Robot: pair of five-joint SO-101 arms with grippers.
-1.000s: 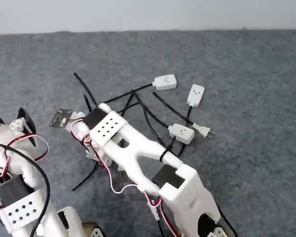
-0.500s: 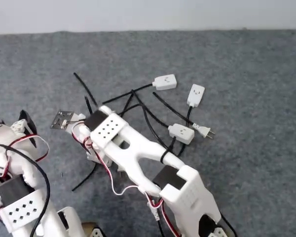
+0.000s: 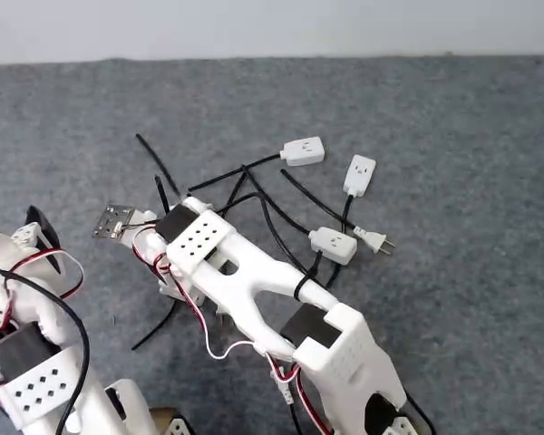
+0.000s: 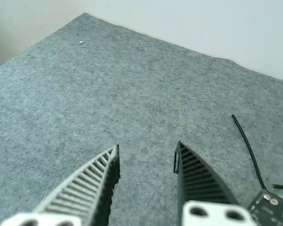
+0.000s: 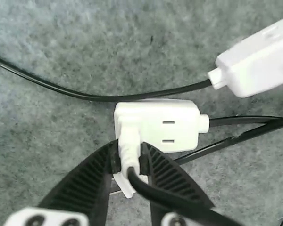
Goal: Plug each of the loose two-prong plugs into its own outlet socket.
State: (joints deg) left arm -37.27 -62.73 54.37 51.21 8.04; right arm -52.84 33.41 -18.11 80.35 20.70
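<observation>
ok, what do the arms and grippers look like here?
The left arm and right arm are white plastic shells with black servo blocks, perforated plates and loose red, white and black wiring. The left gripper and right gripper have black, ribbed, tapering fingers on white mounts.

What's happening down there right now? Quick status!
Left gripper open over carpet. Right gripper shut on white plug, against a white socket. Black cords crossing close by.
</observation>
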